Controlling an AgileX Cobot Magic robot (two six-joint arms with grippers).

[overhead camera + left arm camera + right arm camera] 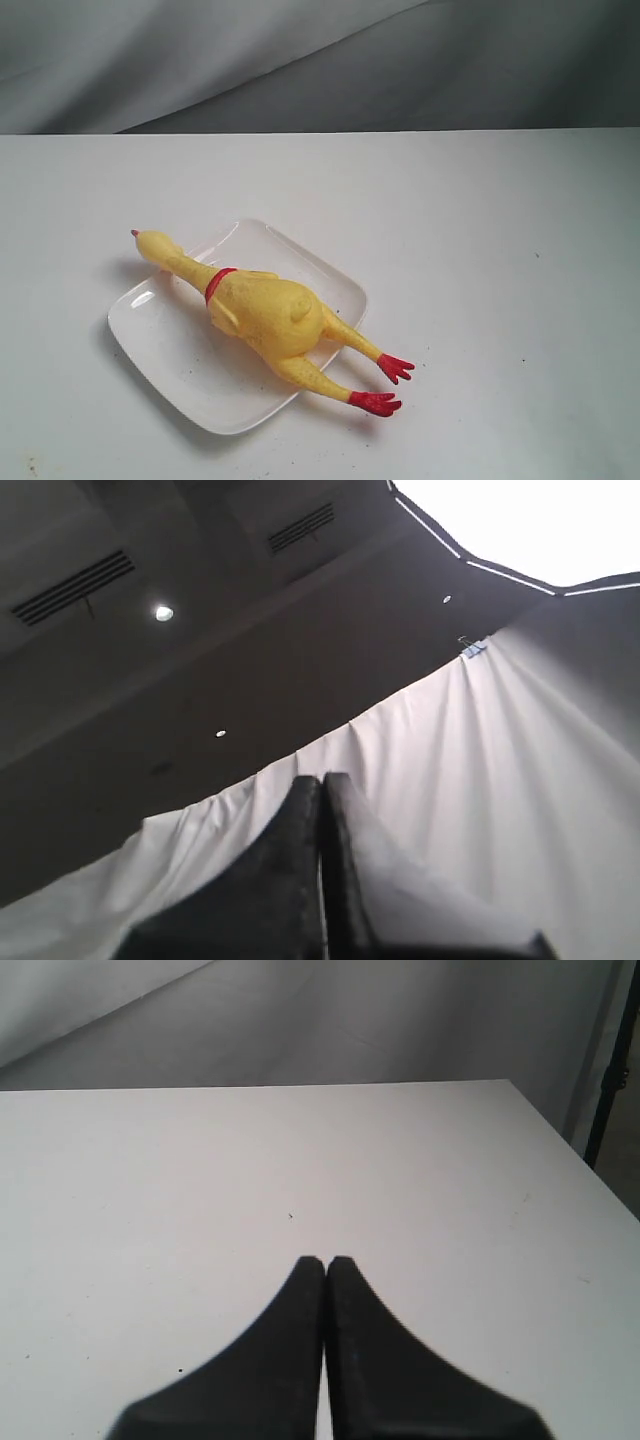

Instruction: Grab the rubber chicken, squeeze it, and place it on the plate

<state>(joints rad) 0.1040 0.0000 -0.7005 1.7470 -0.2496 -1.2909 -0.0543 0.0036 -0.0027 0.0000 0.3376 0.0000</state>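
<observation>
The yellow rubber chicken [265, 312] lies across the white plate [170, 345] in the exterior view. Its head hangs past the plate's far left edge and its red feet rest on the table to the right. Neither arm shows in that view. My left gripper [322, 780] is shut with nothing in it and points up at a ceiling and a white curtain. My right gripper [325, 1262] is shut and empty over bare white table. The chicken and the plate do not show in either wrist view.
The white table [500, 250] spreads all around the plate, with a grey cloth backdrop [300, 60] behind it. In the right wrist view the table's right edge [560, 1130] and a dark stand [610, 1070] beyond it are visible.
</observation>
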